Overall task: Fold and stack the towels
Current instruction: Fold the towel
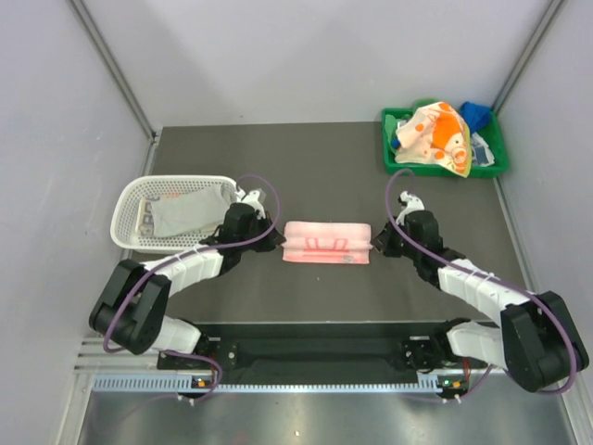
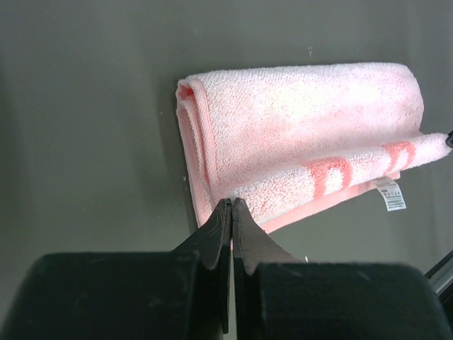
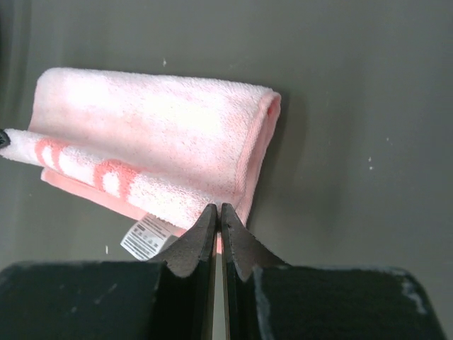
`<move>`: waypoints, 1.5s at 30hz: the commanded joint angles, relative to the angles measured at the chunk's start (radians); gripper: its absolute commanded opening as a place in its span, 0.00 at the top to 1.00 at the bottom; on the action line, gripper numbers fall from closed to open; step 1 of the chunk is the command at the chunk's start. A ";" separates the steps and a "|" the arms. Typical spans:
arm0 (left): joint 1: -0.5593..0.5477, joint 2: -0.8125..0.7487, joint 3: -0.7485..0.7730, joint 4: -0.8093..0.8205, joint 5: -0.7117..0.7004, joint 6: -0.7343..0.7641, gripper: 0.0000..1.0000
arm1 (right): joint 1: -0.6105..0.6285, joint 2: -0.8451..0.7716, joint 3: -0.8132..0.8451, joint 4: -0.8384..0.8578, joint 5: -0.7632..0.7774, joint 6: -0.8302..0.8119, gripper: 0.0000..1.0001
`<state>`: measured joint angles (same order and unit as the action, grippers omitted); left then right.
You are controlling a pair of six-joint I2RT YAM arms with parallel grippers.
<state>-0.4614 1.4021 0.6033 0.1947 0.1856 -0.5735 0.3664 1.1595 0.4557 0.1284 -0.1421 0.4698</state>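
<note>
pink towel (image 1: 326,243) lies folded mid-table between the arms. left gripper (image 2: 231,204) is pressed together, pinching the left corner of its striped top flap, and right gripper (image 3: 218,209) is pressed together, pinching the right corner. grey-white towel (image 1: 190,211) sits in the white basket (image 1: 130,199) at left, orange-patterned towel (image 1: 440,134) and blue towel (image 1: 475,114) in the green tray (image 1: 389,153) back right.

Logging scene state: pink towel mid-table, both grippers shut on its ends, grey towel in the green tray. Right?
One error: the grey towel lies in the white basket, not the green tray; the top external view shows it. The rest holds: pink towel mid-table, left gripper and right gripper shut on its ends.
</note>
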 commanded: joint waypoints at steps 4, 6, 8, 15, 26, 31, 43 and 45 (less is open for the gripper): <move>-0.019 -0.063 -0.040 0.049 -0.025 0.004 1.00 | 0.019 -0.055 -0.054 0.045 0.045 0.030 0.96; -0.025 -0.064 -0.056 0.054 -0.029 0.004 1.00 | 0.026 -0.060 -0.060 0.043 0.055 0.030 0.96; -0.029 -0.061 -0.063 0.063 -0.029 0.003 1.00 | 0.029 -0.063 -0.072 0.051 0.058 0.033 0.96; -0.040 -0.058 -0.096 0.077 -0.038 -0.020 0.82 | 0.043 -0.058 -0.095 0.057 0.056 0.044 0.83; -0.048 -0.207 -0.043 -0.075 -0.109 -0.028 0.64 | 0.101 -0.181 -0.006 -0.107 0.127 0.059 0.72; -0.063 -0.114 0.065 -0.087 -0.095 -0.038 0.71 | 0.199 -0.072 0.098 -0.095 0.214 0.093 0.73; -0.102 0.090 0.000 -0.064 -0.112 -0.101 0.85 | 0.241 0.155 -0.061 0.135 0.188 0.223 0.78; -0.103 0.100 -0.007 -0.063 -0.110 -0.104 0.86 | 0.243 0.167 -0.066 0.143 0.188 0.227 0.78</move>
<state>-0.5598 1.4933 0.6102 0.1078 0.0895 -0.6682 0.5892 1.3052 0.3992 0.2039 0.0326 0.6666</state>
